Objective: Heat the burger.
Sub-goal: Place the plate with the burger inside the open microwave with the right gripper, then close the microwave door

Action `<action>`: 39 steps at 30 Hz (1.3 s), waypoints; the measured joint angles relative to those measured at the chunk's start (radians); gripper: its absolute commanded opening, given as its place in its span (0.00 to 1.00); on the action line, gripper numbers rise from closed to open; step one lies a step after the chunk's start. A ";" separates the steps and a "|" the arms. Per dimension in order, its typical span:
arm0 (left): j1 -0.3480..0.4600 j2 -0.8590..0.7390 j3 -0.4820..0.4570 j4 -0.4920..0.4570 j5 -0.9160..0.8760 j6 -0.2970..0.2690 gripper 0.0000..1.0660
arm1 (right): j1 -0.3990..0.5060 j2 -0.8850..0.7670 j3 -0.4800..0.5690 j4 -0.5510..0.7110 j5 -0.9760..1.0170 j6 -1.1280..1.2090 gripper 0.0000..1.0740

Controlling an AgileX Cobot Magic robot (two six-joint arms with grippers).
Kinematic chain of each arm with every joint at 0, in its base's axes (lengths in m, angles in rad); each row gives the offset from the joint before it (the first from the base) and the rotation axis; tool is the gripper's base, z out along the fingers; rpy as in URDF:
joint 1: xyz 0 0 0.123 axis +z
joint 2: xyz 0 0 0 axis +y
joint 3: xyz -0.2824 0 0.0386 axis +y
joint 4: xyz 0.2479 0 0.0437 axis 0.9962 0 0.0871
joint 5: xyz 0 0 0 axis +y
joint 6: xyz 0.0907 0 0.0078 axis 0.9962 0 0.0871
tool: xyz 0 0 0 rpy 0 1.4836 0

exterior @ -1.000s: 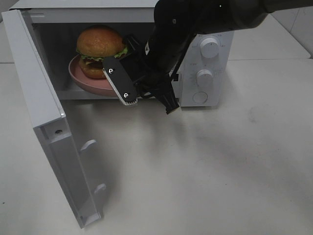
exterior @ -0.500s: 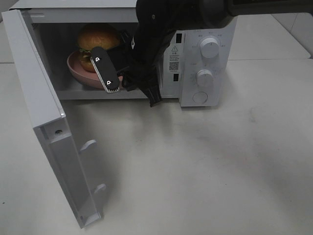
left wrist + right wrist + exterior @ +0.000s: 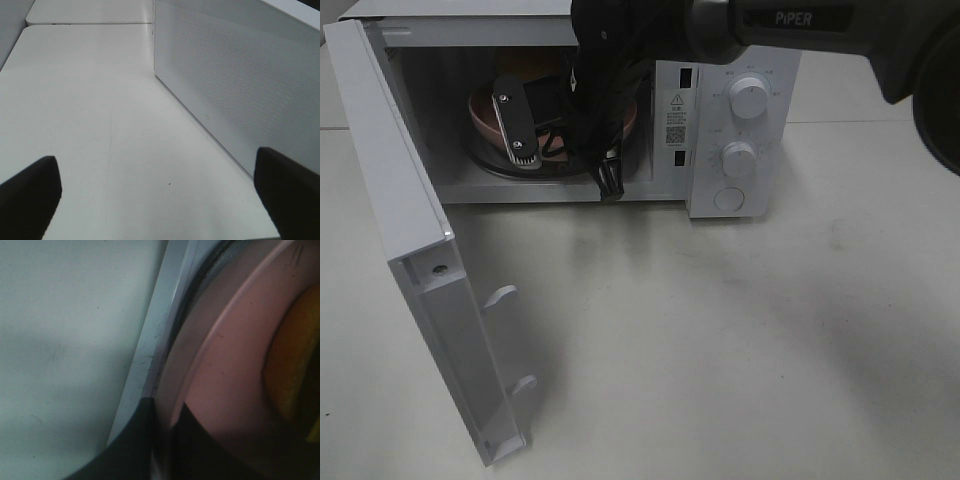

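My right gripper (image 3: 567,172) reaches into the open white microwave (image 3: 735,110) and is shut on the rim of the pink plate (image 3: 480,113). The plate sits low over the glass turntable (image 3: 488,164) inside the cavity. The burger is on the plate; in the exterior high view the arm and a finger (image 3: 515,125) hide nearly all of it. In the right wrist view the plate rim (image 3: 220,355) runs between my dark fingers (image 3: 140,450), and the orange bun (image 3: 295,370) shows at the edge. My left gripper (image 3: 157,212) is open and empty over the table beside the microwave's open door.
The microwave door (image 3: 410,230) stands wide open to the left, jutting toward the table's front. Two knobs (image 3: 748,98) and a button are on the panel at the right. The white table (image 3: 740,340) spreads out in front of the microwave.
My right gripper has carried the plate and burger from the cavity's mouth deeper inside and slightly to the right. The burger is now mostly hidden by the arm.
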 measured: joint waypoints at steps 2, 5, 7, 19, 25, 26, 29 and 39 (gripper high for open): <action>0.000 0.000 0.000 0.000 0.000 0.000 0.94 | 0.000 0.016 -0.023 -0.005 0.001 0.002 0.04; 0.000 0.000 0.000 0.000 0.000 0.000 0.94 | 0.000 0.043 -0.055 -0.010 0.003 0.003 0.04; 0.000 0.000 0.000 0.000 0.000 0.000 0.94 | 0.000 0.064 -0.075 -0.010 0.000 0.003 0.06; 0.000 0.000 0.000 0.000 0.000 0.000 0.94 | 0.000 0.086 -0.091 -0.009 -0.085 0.003 0.36; 0.000 0.000 0.000 0.000 0.000 0.000 0.94 | 0.000 0.085 -0.094 0.020 -0.045 0.003 0.51; 0.000 0.000 0.000 0.000 0.000 0.000 0.94 | 0.000 0.080 -0.077 0.020 -0.028 0.003 0.54; 0.000 0.000 0.000 0.000 0.000 0.000 0.94 | 0.000 0.072 -0.060 0.020 -0.023 0.003 0.55; 0.000 0.000 0.000 0.000 0.000 0.000 0.94 | 0.000 -0.099 0.232 0.037 -0.099 0.003 0.71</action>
